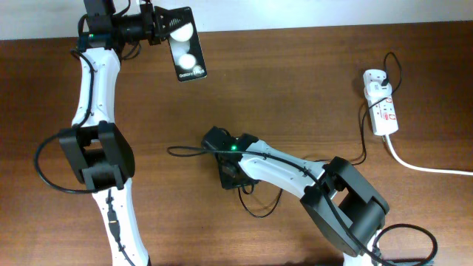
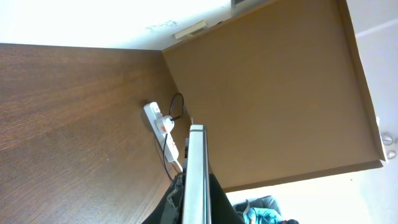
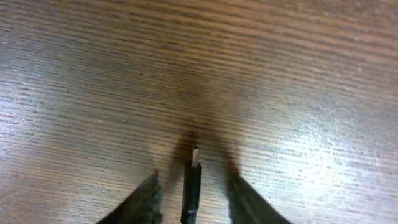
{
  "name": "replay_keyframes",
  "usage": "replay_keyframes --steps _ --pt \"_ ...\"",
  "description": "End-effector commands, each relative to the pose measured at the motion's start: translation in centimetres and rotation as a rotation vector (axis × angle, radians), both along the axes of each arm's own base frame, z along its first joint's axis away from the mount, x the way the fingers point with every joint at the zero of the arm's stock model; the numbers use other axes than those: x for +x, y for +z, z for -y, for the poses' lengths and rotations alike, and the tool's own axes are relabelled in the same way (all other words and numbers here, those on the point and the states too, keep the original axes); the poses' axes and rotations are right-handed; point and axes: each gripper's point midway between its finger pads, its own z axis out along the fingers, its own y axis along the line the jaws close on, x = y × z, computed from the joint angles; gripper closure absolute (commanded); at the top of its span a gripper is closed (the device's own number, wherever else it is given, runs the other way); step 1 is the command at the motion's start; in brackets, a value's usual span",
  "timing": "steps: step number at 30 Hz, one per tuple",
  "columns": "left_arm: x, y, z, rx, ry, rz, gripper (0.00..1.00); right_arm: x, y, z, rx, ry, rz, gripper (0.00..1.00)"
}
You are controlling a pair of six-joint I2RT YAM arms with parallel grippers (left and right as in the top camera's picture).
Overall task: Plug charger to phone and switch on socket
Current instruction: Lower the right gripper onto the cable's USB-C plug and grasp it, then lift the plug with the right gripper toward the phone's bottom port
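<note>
- Left arm (image 1: 92, 81) stretches to the desk's (image 1: 295, 74) far edge; the left pincer (image 1: 157, 26) is clamped on one end of the phone (image 1: 185, 43), screen down.
- Right arm (image 1: 295, 174) bends in to mid-desk, its right pincer (image 3: 193, 186) low over the wood, narrowly parted.
- The socket (image 1: 383, 111) lies well apart, at the right edge.
- The charger (image 3: 193, 168) plug sits between the fingers, with a gap on either side.

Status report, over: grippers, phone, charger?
Left gripper shut on phone, lifted. Right gripper around charger plug, grip unclear, not in phone. Socket far right, untouched.
</note>
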Motion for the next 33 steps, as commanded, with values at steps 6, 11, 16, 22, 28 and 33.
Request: replay_keyframes --steps 6,11,16,22,28,33 --pt "-0.4 1.8 -0.4 -0.001 -0.006 0.056 1.0 -0.2 -0.6 0.0 -0.022 0.0 -0.01 0.78" --pt "-0.4 1.8 -0.4 0.0 -0.005 0.056 1.0 0.0 -0.6 0.1 -0.029 -0.001 -0.002 0.88" --pt "-0.4 1.8 -0.4 0.001 -0.003 0.055 1.0 0.0 -0.6 0.1 -0.027 -0.001 -0.001 0.96" --pt "-0.2 1.7 -0.4 0.007 0.009 0.055 1.0 -1.5 1.3 -2.7 0.16 0.036 -0.124 0.96" --pt "0.0 1.6 -0.5 0.011 0.018 0.054 1.0 1.4 10.8 -5.4 0.635 0.037 -0.183 0.96" --pt "-0.1 1.6 -0.5 0.01 0.017 0.045 1.0 3.9 19.5 -7.8 1.143 0.223 -0.177 0.96"
